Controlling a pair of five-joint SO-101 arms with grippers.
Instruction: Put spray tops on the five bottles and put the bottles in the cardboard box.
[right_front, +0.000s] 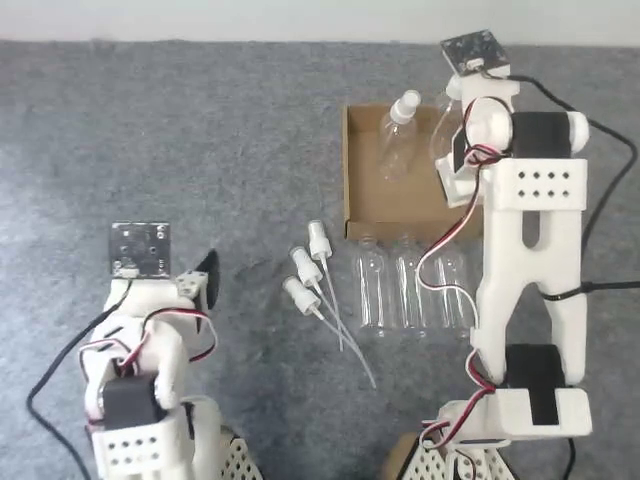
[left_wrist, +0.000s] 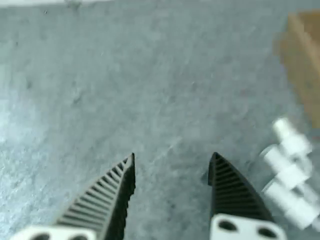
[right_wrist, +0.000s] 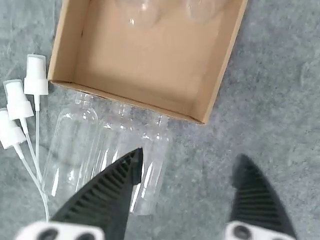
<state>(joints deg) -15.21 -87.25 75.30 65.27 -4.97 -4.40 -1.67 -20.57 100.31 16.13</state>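
Loose bottles (right_front: 407, 288): three, uncapped, lying side by side just below the box (right_front: 346, 170), centre-right of the high view.
Box contents: two bottles; one shows a top.
Spray tops (right_front: 305, 272): three, centre frame, thin tubes trailing.
Handling: likely light, slick and prone to roll. Grip a bottle mid-body, and a top by its head.
Left end effector (left_wrist: 172, 160): released, over bare desk (right_front: 150, 130).
Right end effector (right_wrist: 190, 160): released, near the box's right edge.
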